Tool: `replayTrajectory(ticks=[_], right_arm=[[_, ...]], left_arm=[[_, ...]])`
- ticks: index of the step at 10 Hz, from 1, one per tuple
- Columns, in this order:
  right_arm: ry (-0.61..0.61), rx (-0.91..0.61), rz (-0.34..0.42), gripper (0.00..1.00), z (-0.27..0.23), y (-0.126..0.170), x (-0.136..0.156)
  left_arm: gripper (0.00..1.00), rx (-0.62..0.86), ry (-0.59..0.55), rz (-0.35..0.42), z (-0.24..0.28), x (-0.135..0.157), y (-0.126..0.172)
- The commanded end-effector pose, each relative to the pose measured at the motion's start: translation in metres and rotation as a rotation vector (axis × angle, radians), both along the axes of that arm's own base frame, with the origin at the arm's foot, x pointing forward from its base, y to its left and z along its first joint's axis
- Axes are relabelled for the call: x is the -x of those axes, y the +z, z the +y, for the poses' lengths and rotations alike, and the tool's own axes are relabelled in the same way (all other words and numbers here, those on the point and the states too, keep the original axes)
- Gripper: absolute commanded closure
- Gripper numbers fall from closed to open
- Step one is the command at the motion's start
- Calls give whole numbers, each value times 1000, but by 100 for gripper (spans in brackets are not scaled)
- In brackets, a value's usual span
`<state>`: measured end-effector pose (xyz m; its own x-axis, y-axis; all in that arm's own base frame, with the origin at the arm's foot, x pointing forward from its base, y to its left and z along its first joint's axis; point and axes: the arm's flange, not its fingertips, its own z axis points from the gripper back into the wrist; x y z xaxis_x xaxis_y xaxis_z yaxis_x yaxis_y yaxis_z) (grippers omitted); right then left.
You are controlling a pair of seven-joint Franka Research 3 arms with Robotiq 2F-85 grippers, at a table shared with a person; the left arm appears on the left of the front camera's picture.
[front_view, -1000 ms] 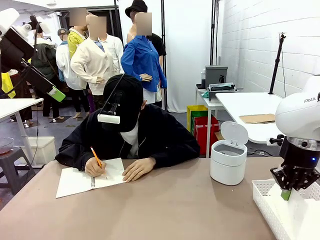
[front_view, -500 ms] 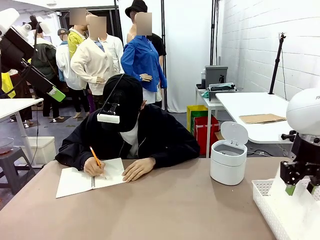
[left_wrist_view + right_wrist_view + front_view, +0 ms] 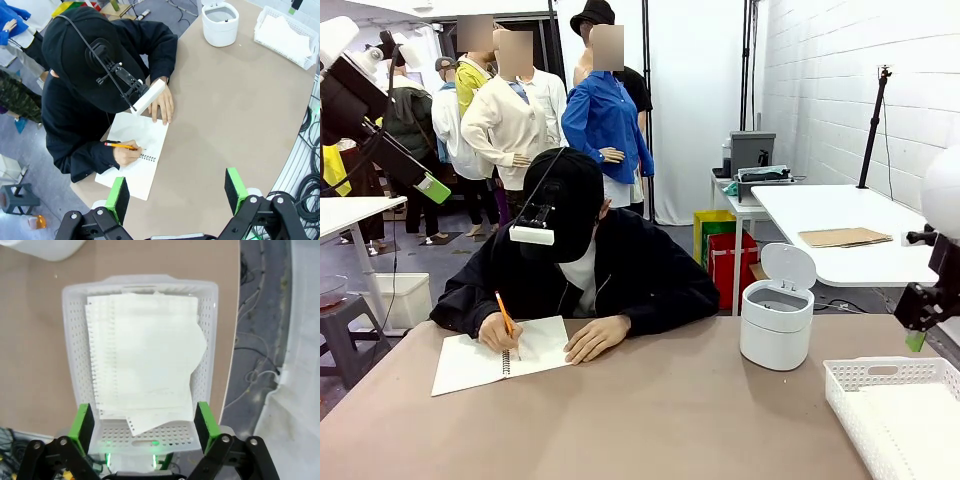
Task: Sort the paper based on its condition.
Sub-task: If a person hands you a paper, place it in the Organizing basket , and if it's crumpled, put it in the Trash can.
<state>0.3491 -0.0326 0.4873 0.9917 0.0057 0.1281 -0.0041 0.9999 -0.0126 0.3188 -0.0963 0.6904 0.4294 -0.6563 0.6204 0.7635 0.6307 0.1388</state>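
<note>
Right pincer (image 3: 142, 422) spread empty above the basket (image 3: 72, 340): lift straight clear, leaving the seemingly settled paper (image 3: 145, 350) undisturbed.

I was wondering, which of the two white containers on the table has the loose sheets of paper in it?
The perforated basket below the right gripper: sheets lie stacked in it. The other is a round bin, lid raised.

Right pincer (image 3: 145, 422) spread wide above white basket (image 3: 71, 320); paper (image 3: 145, 360) stacked inside.
</note>
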Motion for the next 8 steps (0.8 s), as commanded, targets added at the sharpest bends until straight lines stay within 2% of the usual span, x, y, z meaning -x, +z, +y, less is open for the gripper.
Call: replayTrajectory(ticks=[1, 4, 5, 8], right_arm=[[51, -27, -6, 0, 8, 16, 8], [124, -49, -49, 0, 23, 34, 15], [61, -13, -28, 0, 16, 28, 11], [61, -13, -28, 0, 16, 28, 11]], left_arm=[[0, 3, 0, 0, 1, 0, 0], [0, 3, 0, 0, 1, 0, 0], [0, 3, 0, 0, 1, 0, 0], [0, 3, 0, 0, 1, 0, 0]])
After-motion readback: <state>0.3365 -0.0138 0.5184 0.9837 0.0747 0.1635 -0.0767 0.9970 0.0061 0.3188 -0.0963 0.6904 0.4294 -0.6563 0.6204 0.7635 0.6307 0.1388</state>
